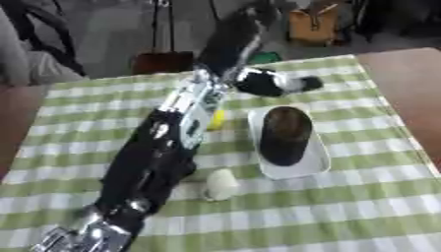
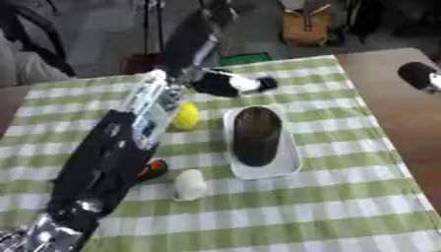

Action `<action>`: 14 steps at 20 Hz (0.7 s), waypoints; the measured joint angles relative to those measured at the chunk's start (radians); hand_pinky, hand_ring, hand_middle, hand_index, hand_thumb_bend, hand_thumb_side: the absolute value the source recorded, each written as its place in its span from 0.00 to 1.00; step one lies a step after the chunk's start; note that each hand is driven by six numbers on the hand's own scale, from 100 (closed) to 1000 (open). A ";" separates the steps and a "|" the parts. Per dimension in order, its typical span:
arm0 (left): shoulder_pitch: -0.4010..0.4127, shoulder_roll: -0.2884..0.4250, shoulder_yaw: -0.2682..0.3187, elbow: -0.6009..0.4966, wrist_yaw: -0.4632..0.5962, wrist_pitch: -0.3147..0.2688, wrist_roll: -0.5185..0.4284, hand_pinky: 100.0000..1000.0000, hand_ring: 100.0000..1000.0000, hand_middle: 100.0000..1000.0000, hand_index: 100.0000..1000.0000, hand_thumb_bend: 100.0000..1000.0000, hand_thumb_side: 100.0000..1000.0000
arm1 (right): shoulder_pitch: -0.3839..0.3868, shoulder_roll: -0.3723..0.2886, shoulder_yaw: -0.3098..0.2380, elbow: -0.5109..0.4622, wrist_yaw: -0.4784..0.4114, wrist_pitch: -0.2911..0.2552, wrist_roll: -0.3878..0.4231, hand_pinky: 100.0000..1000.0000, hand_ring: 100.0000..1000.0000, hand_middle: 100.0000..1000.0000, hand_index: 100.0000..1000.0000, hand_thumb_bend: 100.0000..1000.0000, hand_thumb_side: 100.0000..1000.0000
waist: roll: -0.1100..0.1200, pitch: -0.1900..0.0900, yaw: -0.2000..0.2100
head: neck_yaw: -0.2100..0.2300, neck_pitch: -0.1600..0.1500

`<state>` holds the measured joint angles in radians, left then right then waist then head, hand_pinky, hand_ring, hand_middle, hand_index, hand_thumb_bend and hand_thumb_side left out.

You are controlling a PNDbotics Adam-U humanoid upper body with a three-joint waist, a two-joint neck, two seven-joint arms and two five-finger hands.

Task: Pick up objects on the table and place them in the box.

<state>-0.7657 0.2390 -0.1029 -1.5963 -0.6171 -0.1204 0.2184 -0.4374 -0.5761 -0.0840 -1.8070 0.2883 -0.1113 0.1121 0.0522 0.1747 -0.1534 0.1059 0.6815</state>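
My left arm runs from the lower left corner up across the checked cloth. Its black and white left hand hovers just beyond the far end of the white box; blur hides how it is set. A dark brown rounded thing lies inside the box. A yellow round object lies left of the box, beside the arm. A white lump sits near the box's front left corner, with a small red and black object left of it, partly under the arm. A dark shape, probably my right hand, shows at the right edge.
The green and white checked cloth covers most of the table, with bare brown wood on the right. A brown bag and a dark red item stand on the floor beyond the far edge.
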 measured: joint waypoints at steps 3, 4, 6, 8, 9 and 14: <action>0.141 0.113 0.084 -0.143 0.195 0.036 -0.015 0.63 0.72 0.84 0.86 0.68 0.74 | 0.017 0.000 -0.007 0.006 0.000 0.003 -0.005 0.49 0.55 0.65 0.84 0.68 0.49 | 0.001 -0.009 0.043 | -0.015 0.015; 0.188 0.142 0.110 -0.173 0.237 0.048 -0.017 0.63 0.72 0.84 0.86 0.68 0.74 | 0.018 0.000 -0.008 0.007 0.001 0.004 -0.006 0.49 0.55 0.65 0.84 0.68 0.49 | 0.001 -0.011 0.051 | -0.018 0.022; 0.267 0.184 0.153 -0.209 0.296 0.069 -0.015 0.62 0.71 0.84 0.86 0.67 0.75 | 0.025 0.000 -0.009 0.009 0.001 0.004 -0.008 0.49 0.55 0.65 0.84 0.68 0.49 | 0.002 -0.013 0.064 | -0.020 0.030; 0.339 0.202 0.185 -0.221 0.339 0.085 -0.007 0.61 0.69 0.83 0.86 0.64 0.78 | 0.027 0.000 -0.010 0.010 0.001 0.005 -0.010 0.49 0.55 0.65 0.84 0.68 0.49 | 0.005 -0.013 0.077 | -0.021 0.038; 0.377 0.204 0.200 -0.221 0.360 0.091 -0.001 0.59 0.68 0.82 0.86 0.64 0.78 | 0.030 0.000 -0.011 0.010 0.001 0.005 -0.010 0.49 0.55 0.65 0.84 0.68 0.49 | 0.006 -0.013 0.086 | -0.023 0.041; 0.471 0.190 0.244 -0.215 0.430 0.095 0.020 0.59 0.67 0.82 0.86 0.62 0.79 | 0.034 0.000 -0.014 0.010 0.001 0.005 -0.011 0.49 0.55 0.65 0.84 0.68 0.49 | 0.001 -0.013 0.109 | -0.017 0.055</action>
<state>-0.2949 0.4291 0.1410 -1.8109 -0.1870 -0.0259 0.2387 -0.4029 -0.5764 -0.0982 -1.7967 0.2893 -0.1065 0.1011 0.0533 0.1614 -0.0443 0.0886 0.7361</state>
